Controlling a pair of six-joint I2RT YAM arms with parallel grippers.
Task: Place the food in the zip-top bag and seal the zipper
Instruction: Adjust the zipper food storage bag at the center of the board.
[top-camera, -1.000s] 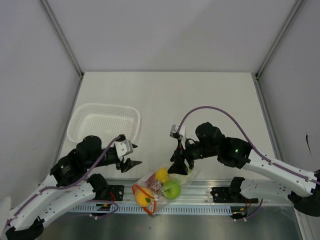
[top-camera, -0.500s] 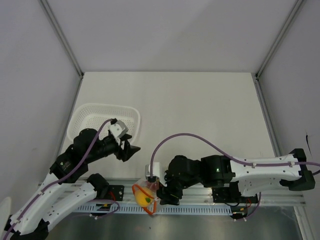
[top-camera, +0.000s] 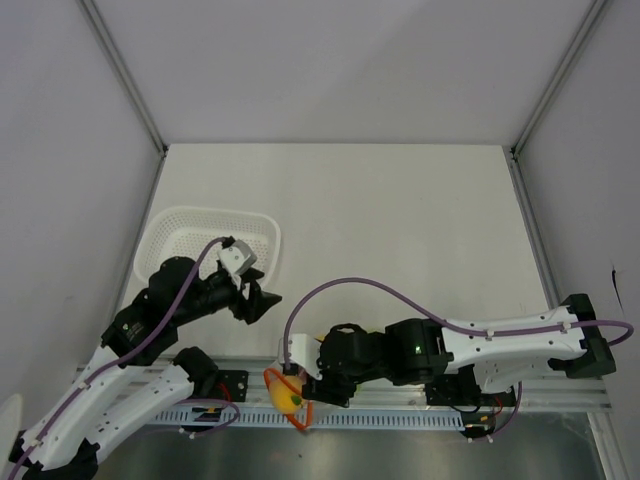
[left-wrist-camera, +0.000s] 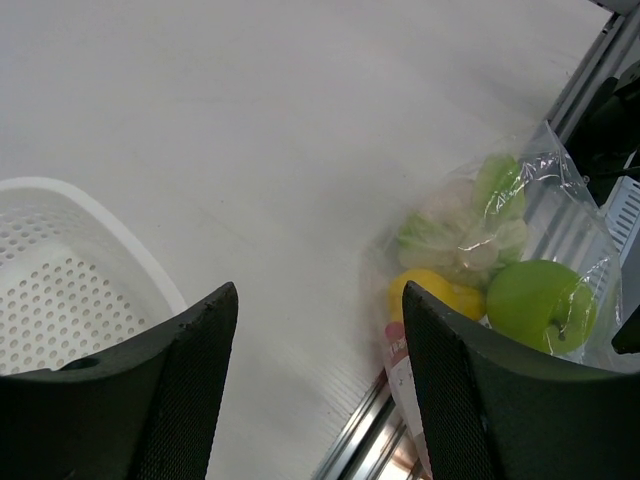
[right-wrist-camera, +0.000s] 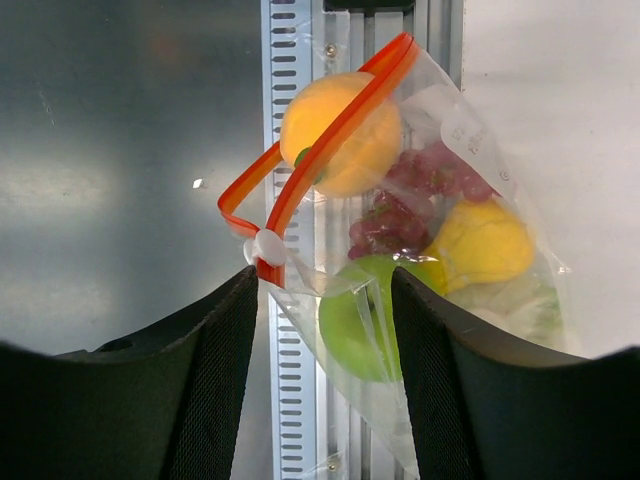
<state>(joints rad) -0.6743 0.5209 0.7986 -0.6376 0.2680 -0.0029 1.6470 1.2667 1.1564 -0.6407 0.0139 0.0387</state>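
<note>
- Red-orange zipper (right-wrist-camera: 300, 190) gapes; the bag (right-wrist-camera: 470, 130) lies at your bench's (top-camera: 400, 220) near edge, fruit inside, orange (right-wrist-camera: 345, 135) at the mouth.
- Your right tool (right-wrist-camera: 325, 288) is spread over the slider (right-wrist-camera: 265, 247), pinching nothing.
- Left tool (left-wrist-camera: 318, 295) is spread, empty, by the basket (left-wrist-camera: 60, 270).
- You've sealing left.

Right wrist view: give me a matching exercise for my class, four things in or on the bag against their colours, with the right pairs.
Things:
1 apple
2 grapes
3 zipper
4 slider

Colours:
A white
B red-orange
C green
D red-purple

Pairs: 1-C; 2-D; 3-B; 4-A
</note>
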